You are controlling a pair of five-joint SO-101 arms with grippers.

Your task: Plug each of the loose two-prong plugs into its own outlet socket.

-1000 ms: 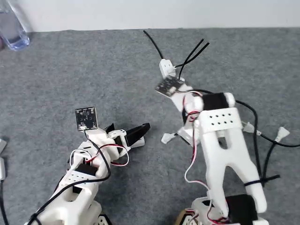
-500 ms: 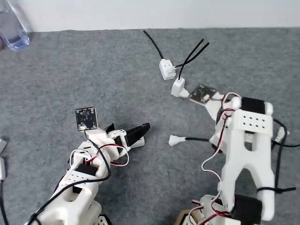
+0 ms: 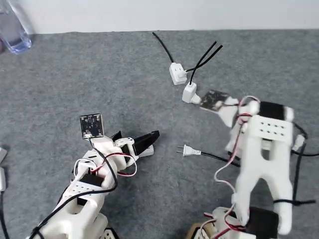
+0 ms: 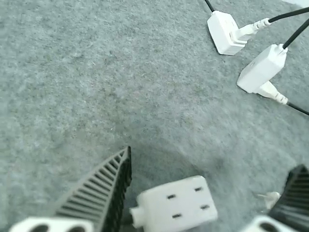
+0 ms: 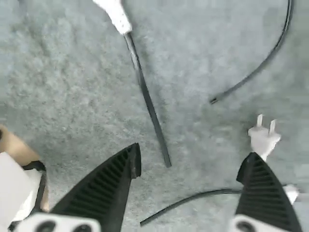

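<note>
The left gripper [image 4: 212, 162] stood wide open and held nothing. A white outlet socket [image 4: 175, 208] lay flat on the grey desk [image 3: 89, 64] between its black ribbed fingers [image 4: 108, 191]. The socket was just beside one finger and well apart from the other; whether it touched the nearer one could not be told.

The right gripper [image 5: 193, 153] was only partly open and was also empty. It hung over the right side of the desk, with a black cord [image 5: 147, 104] lying on the surface between its fingers. A second two-prong plug [image 5: 263, 135] lay near one fingertip, its prongs pointing away from the gripper.

In the high view, a loose two-prong plug [image 3: 186, 150] lay near the middle of the desk between the two arms. Its prongs faced the left arm and its cord trailed off under the right arm.

Toward the far edge lay two small outlet sockets close together. The farther socket [image 3: 176, 73] had a seated plug [image 4: 244, 33] in it. The nearer socket [image 3: 189, 92] also carried a white plug [image 4: 271, 91] and lay just beside the right arm's wrist camera board [image 3: 213, 100].

A clear bottle [image 3: 12, 30] stood at the far left corner.
</note>
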